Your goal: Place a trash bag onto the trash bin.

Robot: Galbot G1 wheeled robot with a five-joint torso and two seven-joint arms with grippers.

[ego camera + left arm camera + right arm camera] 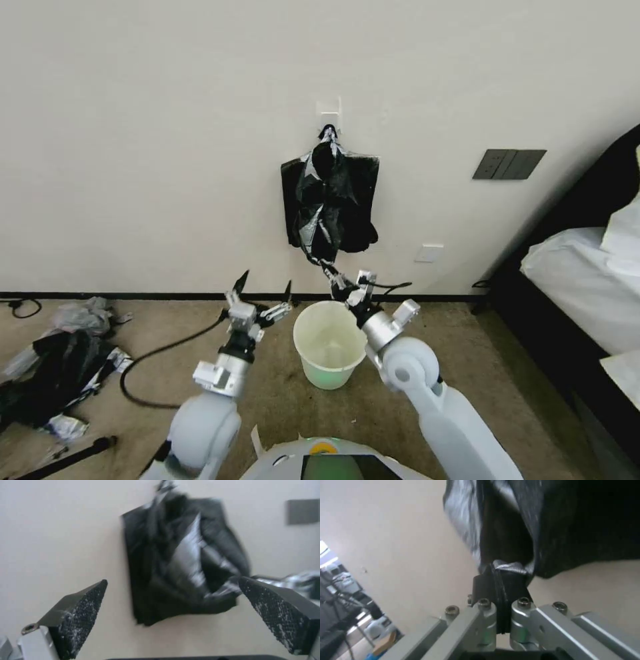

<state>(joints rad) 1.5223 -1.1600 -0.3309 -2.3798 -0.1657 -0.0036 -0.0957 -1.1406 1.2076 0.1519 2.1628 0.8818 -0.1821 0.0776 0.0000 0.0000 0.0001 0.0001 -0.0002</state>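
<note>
Pulling trash bag [319, 230] off far-wall bundle [353, 200]: right gripper [347, 288] pinched shut on bag's hanging corner, left gripper [263, 293] wide open, empty, left of trash bin [329, 347]; next likely needs steady downward tug.

Wall-facing cameras sharing hanging bags [330, 200]

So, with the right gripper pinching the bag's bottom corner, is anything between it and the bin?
Nothing visible: the trash bin stands open below the right gripper; the trash bag hangs from the wall hook above.
</note>
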